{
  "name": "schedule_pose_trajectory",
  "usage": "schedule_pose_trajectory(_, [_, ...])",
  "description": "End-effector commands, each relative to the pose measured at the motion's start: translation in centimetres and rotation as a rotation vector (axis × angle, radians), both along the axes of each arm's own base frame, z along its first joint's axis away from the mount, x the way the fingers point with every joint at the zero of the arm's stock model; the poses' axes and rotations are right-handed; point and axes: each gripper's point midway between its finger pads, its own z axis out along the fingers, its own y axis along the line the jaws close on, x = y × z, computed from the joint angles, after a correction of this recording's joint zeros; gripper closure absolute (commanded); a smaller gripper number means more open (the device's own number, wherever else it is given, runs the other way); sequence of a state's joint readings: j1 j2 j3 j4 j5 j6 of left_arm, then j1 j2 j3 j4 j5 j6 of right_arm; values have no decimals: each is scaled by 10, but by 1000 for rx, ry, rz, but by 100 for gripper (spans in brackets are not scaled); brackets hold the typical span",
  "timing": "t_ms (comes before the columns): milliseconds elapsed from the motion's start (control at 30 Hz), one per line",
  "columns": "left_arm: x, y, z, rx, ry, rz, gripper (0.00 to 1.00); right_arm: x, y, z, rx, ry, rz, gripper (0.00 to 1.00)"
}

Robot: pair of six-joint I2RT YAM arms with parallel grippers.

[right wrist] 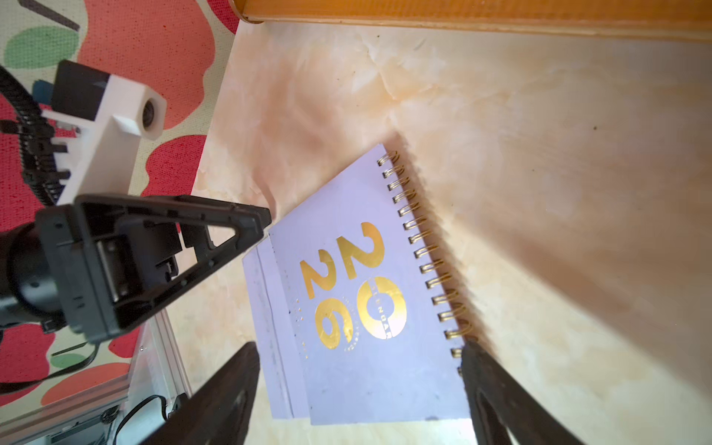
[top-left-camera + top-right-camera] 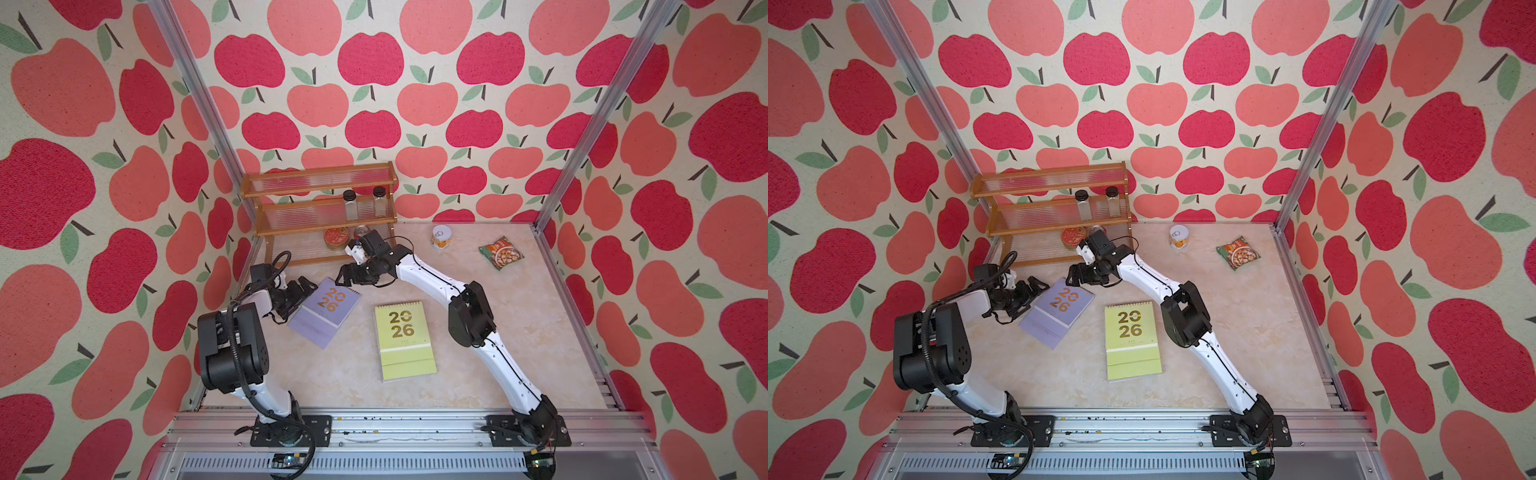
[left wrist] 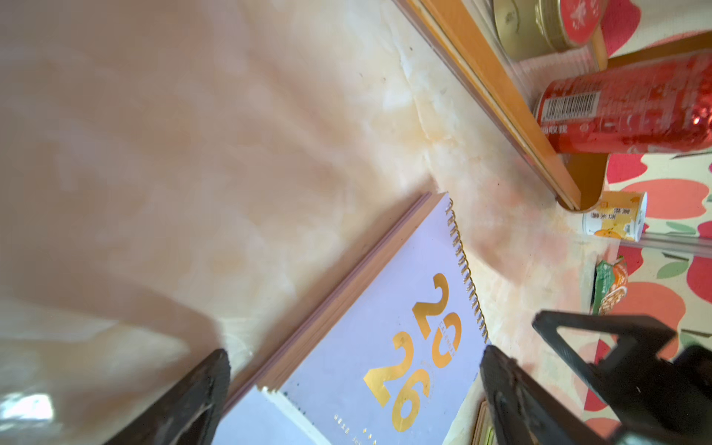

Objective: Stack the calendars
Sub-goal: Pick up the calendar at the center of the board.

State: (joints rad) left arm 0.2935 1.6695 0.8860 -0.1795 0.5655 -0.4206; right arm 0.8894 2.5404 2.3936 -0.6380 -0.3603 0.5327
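Two calendars show, both flat on the marble table. A lilac one (image 2: 326, 311) (image 2: 1059, 309) lies turned at an angle on the left, its gold spiral toward the rack. A yellow-green one (image 2: 403, 340) (image 2: 1131, 338) lies in the middle. My left gripper (image 2: 306, 288) (image 2: 1036, 286) is open at the lilac calendar's left corner. In the left wrist view the cover (image 3: 346, 366) fills the gap between its fingers. My right gripper (image 2: 345, 276) (image 1: 358, 346) is open just above the spiral end, with the lilac cover (image 1: 366, 377) below it. Neither gripper holds anything.
A wooden three-step rack (image 2: 320, 189) stands at the back left, holding two glass jars (image 2: 351, 205), a red tin (image 2: 336, 237) and a red can (image 3: 624, 108). A white and yellow can (image 2: 440, 237) and a green snack packet (image 2: 500, 252) sit at the back right. Apple-patterned walls close in three sides.
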Motion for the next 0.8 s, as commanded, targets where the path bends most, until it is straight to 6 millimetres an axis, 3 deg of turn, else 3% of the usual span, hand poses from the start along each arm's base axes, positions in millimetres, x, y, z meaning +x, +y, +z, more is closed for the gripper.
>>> schedule_pose_trajectory(0, [2,12,4,-38,-23,57,1,-14,-4,33,-59,-55,-75,15])
schedule_pose_trajectory(367, [14,15,4,-69,-62,61,1,-72,-3,-3,-260,-77,-195,13])
schedule_pose_trajectory(767, [20,15,7,-109,-91,57,2,-81,-7,-49,-309,64,-320,12])
